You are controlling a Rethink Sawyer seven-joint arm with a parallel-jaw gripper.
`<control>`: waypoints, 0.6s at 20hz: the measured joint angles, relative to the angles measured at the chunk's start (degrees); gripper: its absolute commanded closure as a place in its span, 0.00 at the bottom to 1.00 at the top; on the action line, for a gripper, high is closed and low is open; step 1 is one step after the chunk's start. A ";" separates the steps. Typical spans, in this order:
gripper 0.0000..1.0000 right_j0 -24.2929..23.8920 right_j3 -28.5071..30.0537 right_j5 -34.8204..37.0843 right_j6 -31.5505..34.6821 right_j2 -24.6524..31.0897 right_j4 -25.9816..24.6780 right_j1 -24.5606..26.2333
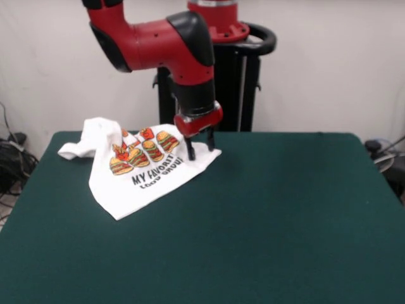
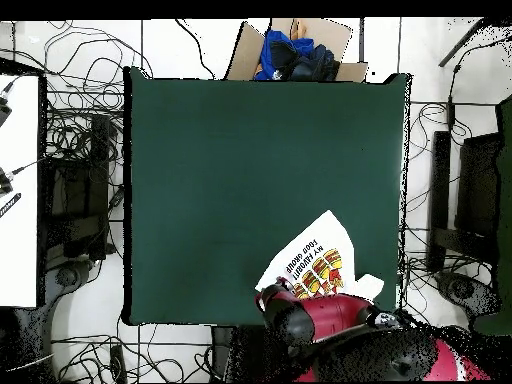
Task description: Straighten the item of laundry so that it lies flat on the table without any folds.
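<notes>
Shirt folded at a table corner, gripper at its edge

Laundry is seen near one corner of the table [image 1: 266, 209]: the T-shirt [image 1: 142, 174] lies on the dark green top close to the edge where the robot stands. In the front view it is found at the far left of the tabletop. The shirt is not flat. Its body is folded into a rough diamond, with one point turned toward the camera, and a sleeve is bunched into a crumpled lump at the upper left. The burger and fries print and the words "MY FAVORITE" are shown face up; the line of text beneath is partly cut off by a fold.

The gripper [image 1: 200, 147] is lowered onto the shirt's right-hand corner. Two dark fingers [image 1: 189, 149] are seen fully open, tips at the cloth. No fabric is pinched between them.

In the overhead view the shirt [image 2: 318, 258] is partly covered by the red arm [image 2: 320, 318]. A cardboard box [image 2: 338, 40] is set on the floor just beyond the table's opposite edge; dark blue cloth [image 2: 290, 52] is held in it. Cables [image 2: 80, 130] are strewn over the floor around the table.
</notes>
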 measured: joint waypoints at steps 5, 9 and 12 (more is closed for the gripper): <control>0.00 0.47 0.15 -1.61 0.00 -0.78 0.04 0.26; 0.00 0.46 0.17 -1.74 0.00 -0.82 0.04 0.30; 0.00 0.42 -0.06 -1.76 0.00 -0.86 0.06 0.26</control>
